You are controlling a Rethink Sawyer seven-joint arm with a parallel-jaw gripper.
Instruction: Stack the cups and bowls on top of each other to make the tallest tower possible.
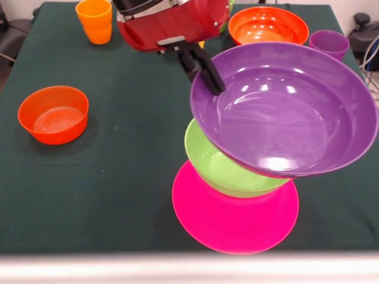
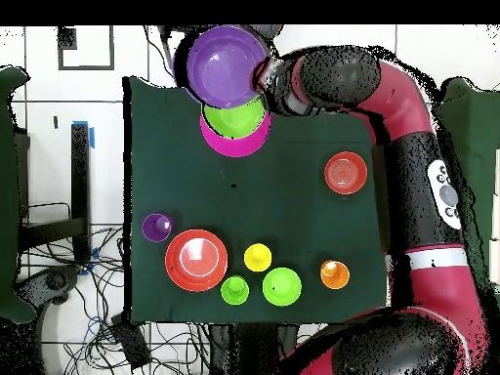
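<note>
The wide purple bowl hangs tilted, its open side facing the front camera. My gripper is shut on its left rim. Under it a light green bowl sits on the upturned pink bowl, the base of the tower near the table's front edge. In the overhead view the purple bowl is offset past the green bowl and the pink bowl, with the gripper at its rim. I cannot tell whether purple touches green.
An orange-red bowl stands alone at the left. At the back are an orange cup, a wider orange-red bowl and a purple cup. The overhead view also shows a yellow cup, a light green cup and a green bowl.
</note>
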